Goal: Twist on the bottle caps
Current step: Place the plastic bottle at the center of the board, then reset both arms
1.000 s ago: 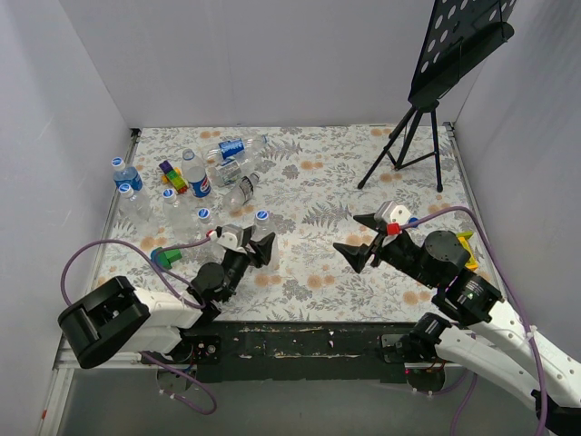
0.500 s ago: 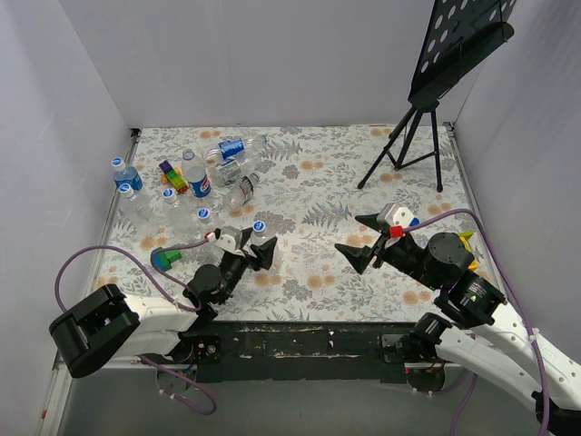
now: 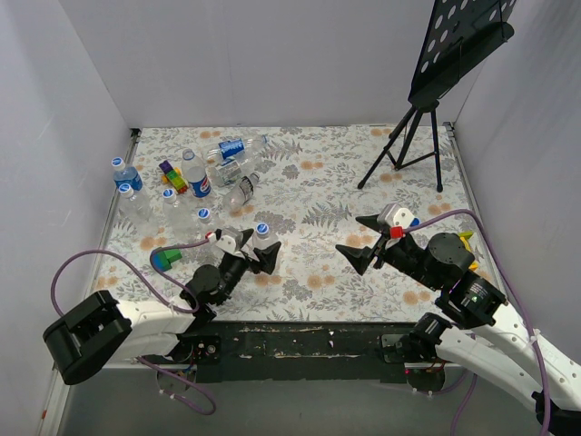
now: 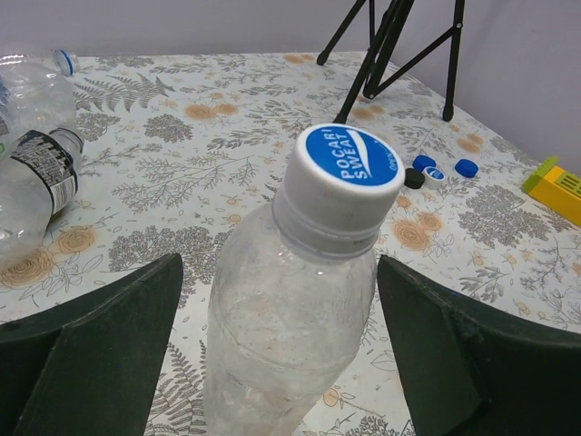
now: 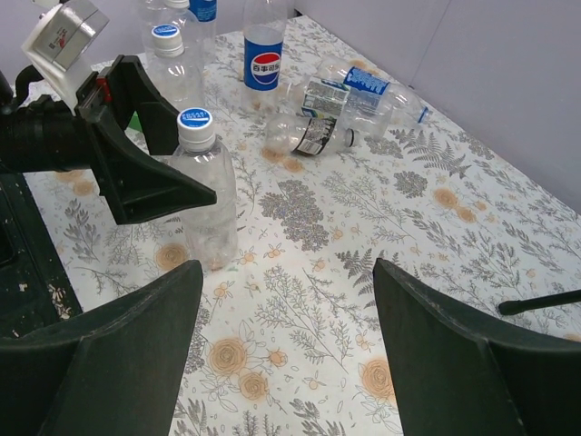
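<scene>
Looking at the bottle (image 4: 290, 345): clear thin-wall plastic, seems empty, so it should be light, easy to tip, and likely to dent or slip under a hard squeeze. It stands upright on the tabletop (image 3: 309, 182), front-left, with a white-and-blue cap (image 4: 343, 173) on its neck; can't tell how tight. Best hold, I'd say: stiffer shoulder under the neck for the body, cap skirt for twisting. Left tool (image 3: 260, 250) is spread wide, one finger either side of the bottle, gaps both sides, touching nothing; arm low, reaching forward. Right tool (image 3: 349, 233) is also spread and empty, hanging above the tabletop well right of the bottle, pointing toward it. Loose blue caps (image 4: 467, 166) lie further right; other bottles (image 3: 195, 177) cluster far-left.
</scene>
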You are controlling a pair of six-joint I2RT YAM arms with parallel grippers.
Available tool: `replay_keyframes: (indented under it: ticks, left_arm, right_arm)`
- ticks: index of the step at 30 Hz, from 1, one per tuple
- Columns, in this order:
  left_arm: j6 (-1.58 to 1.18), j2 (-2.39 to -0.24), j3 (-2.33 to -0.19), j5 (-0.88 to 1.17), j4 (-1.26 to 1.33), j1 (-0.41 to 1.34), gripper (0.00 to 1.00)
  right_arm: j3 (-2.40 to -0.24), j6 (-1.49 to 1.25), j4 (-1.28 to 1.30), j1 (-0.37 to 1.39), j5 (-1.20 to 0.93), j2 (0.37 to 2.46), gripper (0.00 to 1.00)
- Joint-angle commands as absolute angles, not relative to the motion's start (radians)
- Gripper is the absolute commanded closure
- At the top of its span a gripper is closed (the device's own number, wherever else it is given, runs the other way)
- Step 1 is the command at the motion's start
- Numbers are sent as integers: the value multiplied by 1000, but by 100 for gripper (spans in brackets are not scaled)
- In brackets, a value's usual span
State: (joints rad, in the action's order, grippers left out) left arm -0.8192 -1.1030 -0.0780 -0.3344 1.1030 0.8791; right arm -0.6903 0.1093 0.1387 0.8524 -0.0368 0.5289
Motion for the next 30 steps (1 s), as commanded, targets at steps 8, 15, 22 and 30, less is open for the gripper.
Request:
replay_keyframes:
  ticks: [8, 15, 22, 30]
  left_arm:
    - [-851, -892, -133, -281, 876, 879, 2]
    - [-940, -671, -293, -247, 488, 877, 2]
    - [-1049, -508, -601, -359, 7, 877, 2]
    - [-1039, -319, -830, -555, -222, 877, 2]
  right_arm:
    - [-752, 117, 155, 854, 17, 503, 13]
    - [-770, 89, 195, 856, 158, 465, 11]
    - [-749, 97, 190, 854, 313, 348, 10]
    - [-693, 110, 199, 854, 489, 189, 9]
